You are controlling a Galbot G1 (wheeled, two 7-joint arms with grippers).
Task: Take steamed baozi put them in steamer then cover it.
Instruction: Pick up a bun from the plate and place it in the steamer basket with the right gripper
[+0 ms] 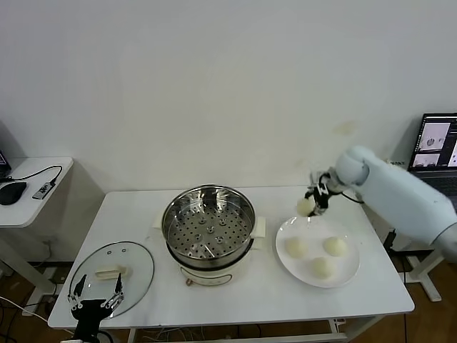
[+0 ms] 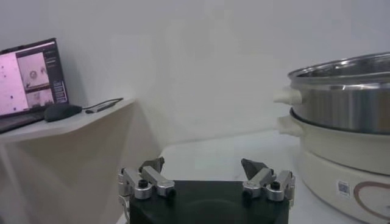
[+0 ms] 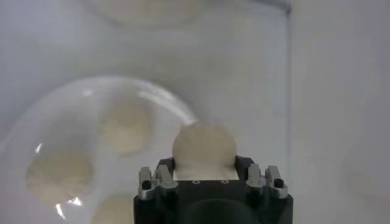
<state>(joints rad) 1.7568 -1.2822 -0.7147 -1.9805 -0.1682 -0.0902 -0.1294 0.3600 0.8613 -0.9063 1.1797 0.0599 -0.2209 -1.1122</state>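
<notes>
My right gripper point(image 1: 312, 202) is shut on a cream-white steamed baozi point(image 3: 203, 150), lifted just above the far edge of the white plate point(image 1: 345, 273). Three more baozi lie on that plate, one of them point(image 1: 296, 247) nearest the pot. The steamer point(image 1: 208, 227), a shiny steel pot with a perforated tray on a cream base, stands uncovered at the table's middle, to the left of the plate. Its glass lid point(image 1: 136, 275) lies flat near the table's front left corner. My left gripper point(image 1: 95, 293) hovers open over the lid's near edge; its own view shows the steamer point(image 2: 341, 103) beside it.
A low side table point(image 1: 32, 187) with a mouse and cable stands to the left. A laptop screen point(image 1: 437, 141) glows at the far right behind my right arm. The white wall runs along the table's back edge.
</notes>
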